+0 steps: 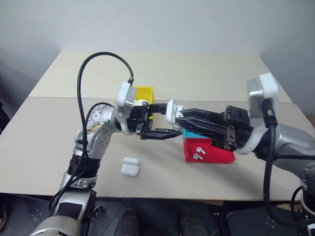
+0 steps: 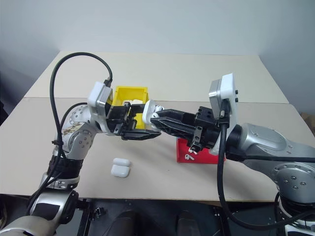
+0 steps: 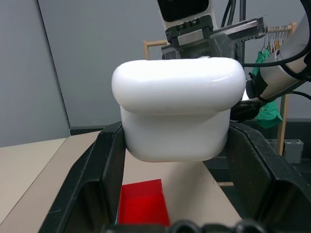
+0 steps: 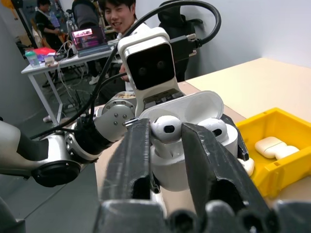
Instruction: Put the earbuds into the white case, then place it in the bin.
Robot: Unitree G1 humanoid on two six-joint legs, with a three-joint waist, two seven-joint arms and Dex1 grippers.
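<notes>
Left eye: left gripper clamps the white case mid-frame, above the table; the bin just behind, more earbuds in the red tray.

Left wrist: case body pinched across its narrow ends, centre frame. Glossy, light, likely slippery, so keep that side grip.

Right wrist: right gripper loosely brackets an earbud seated in the open case, centre; jaws partly open.

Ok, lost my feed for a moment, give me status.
Left gripper shut on the white case, lid open. Right gripper seating an earbud in it, fingers around the bud. Bin behind, already holding a case. Nothing in the way.
</notes>
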